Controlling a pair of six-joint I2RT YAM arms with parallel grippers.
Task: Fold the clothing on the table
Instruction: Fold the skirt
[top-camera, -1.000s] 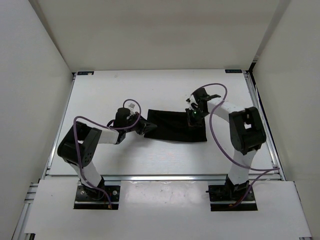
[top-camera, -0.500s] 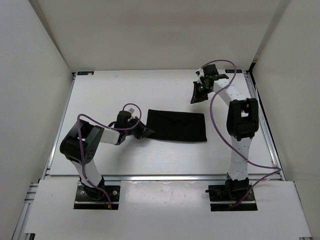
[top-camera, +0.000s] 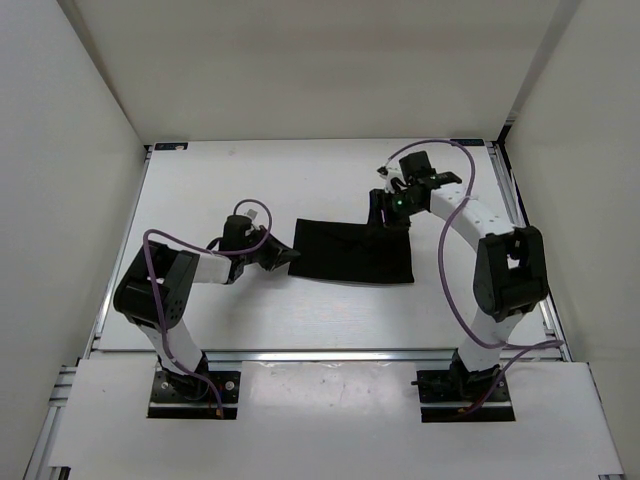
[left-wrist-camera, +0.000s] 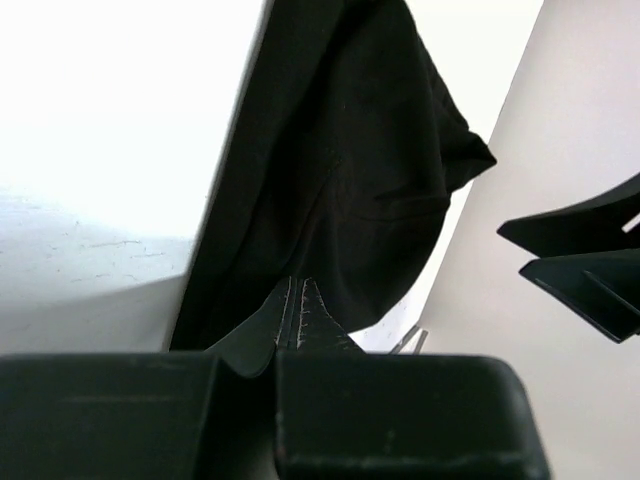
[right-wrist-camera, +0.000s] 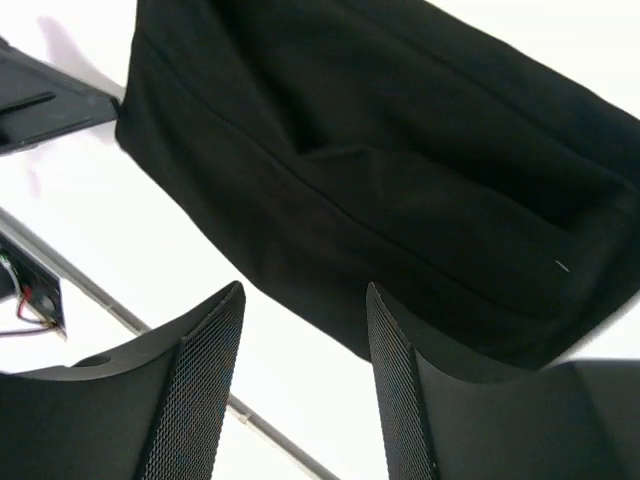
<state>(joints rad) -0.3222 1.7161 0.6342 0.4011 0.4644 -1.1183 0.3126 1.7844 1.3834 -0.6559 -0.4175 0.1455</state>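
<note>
Looks partly done, with the clothing (top-camera: 355, 252) lying as a flat rectangle just right of the middle of the table (top-camera: 200, 190), left gripper (top-camera: 285, 256) pinched shut at its left edge, right gripper (top-camera: 383, 215) spread wide over its far right corner, probably one more fold to go.

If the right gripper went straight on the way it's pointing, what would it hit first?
Probably the clothing, near its edge. The open right gripper aims down at it, though depth is unclear.
</note>
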